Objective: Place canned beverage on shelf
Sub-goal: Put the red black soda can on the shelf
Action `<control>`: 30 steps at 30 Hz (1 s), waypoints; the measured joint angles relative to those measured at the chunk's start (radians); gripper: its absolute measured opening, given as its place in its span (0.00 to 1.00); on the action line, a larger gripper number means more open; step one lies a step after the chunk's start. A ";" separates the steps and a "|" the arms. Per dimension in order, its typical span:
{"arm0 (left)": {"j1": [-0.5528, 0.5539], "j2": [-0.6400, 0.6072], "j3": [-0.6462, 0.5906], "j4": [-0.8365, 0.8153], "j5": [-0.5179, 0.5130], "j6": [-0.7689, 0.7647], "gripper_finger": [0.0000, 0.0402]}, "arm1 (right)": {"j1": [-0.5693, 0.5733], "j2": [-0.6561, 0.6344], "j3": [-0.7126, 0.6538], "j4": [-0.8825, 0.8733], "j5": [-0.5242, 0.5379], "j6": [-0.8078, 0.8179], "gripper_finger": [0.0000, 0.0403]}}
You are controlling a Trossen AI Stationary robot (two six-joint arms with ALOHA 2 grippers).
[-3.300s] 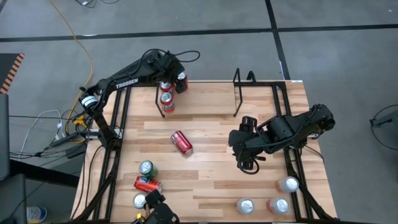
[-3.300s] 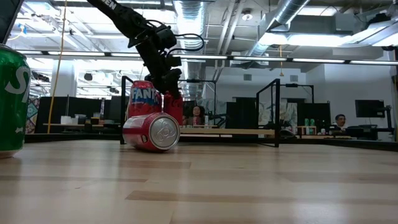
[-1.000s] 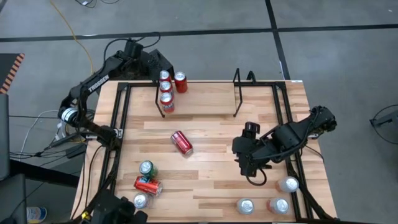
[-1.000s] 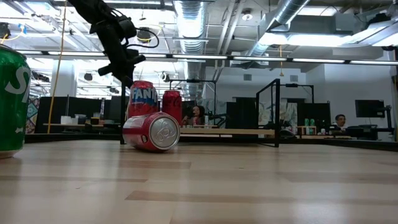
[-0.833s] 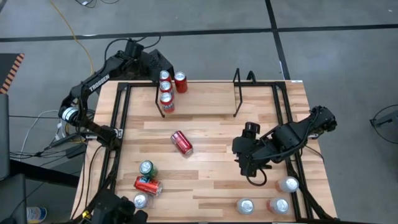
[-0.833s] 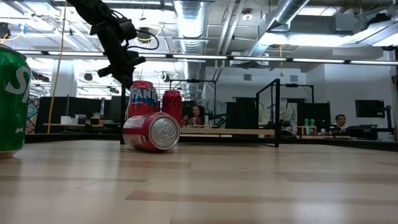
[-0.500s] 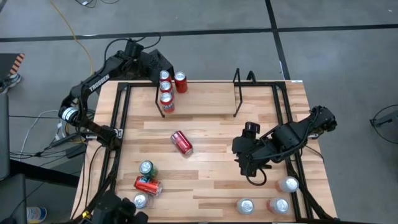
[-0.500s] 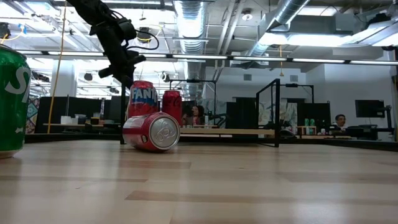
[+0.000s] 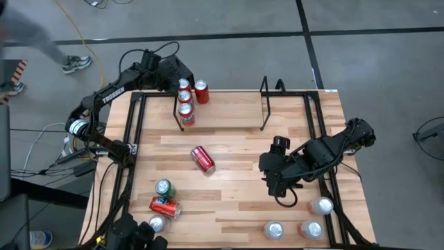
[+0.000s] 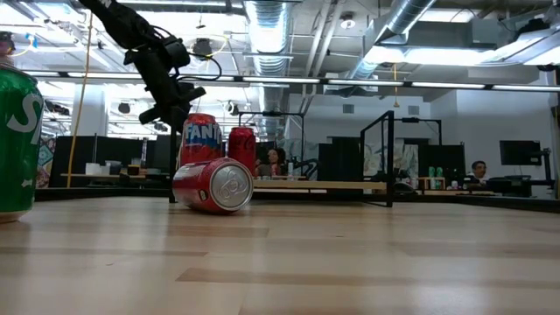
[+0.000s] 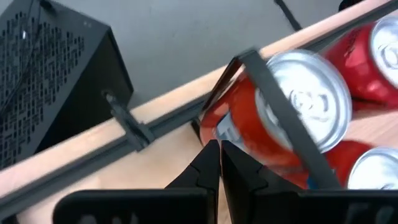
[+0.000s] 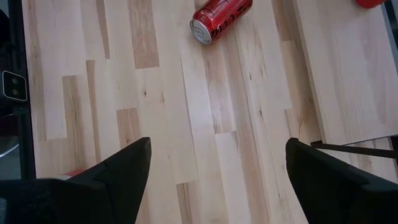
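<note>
Cans in the near row: three silver-topped ones upright at the table's near right corner (image 9: 275,230), a green can (image 9: 164,187) and a tipped red one (image 9: 165,205) near left. Right gripper (image 9: 278,187) hovers over bare wood just beyond the silver-topped three, fingers spread wide, holding nothing. Mid-table lies the fallen red can (image 9: 202,159), on its side, long axis running diagonally, its silver end (image 12: 200,31) toward the near right. It sits to the left of the right gripper, nearer to it than to the left one; a grasp likely needs the fingers turned across that axis. Farther back, the shelf (image 9: 220,111), with red cans (image 9: 185,110) standing at its left end. Left gripper (image 9: 171,73) sits at the far left corner beside them, fingers pressed together, empty.
</note>
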 joint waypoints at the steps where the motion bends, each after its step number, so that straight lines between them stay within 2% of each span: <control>1: -0.001 0.000 0.000 0.005 0.000 0.000 0.00 | 0.000 0.000 0.000 0.000 0.000 0.000 0.86; 19: -0.038 0.000 0.000 0.033 0.018 0.010 0.00 | -0.002 0.000 0.000 0.000 0.000 0.000 0.86; 23: -0.037 0.000 0.000 0.030 0.069 0.008 0.00 | -0.002 0.000 0.000 0.000 0.000 0.000 0.86; 30: -0.037 0.000 0.000 0.033 0.078 -0.001 0.00 | -0.002 0.000 0.000 0.000 0.000 0.000 0.86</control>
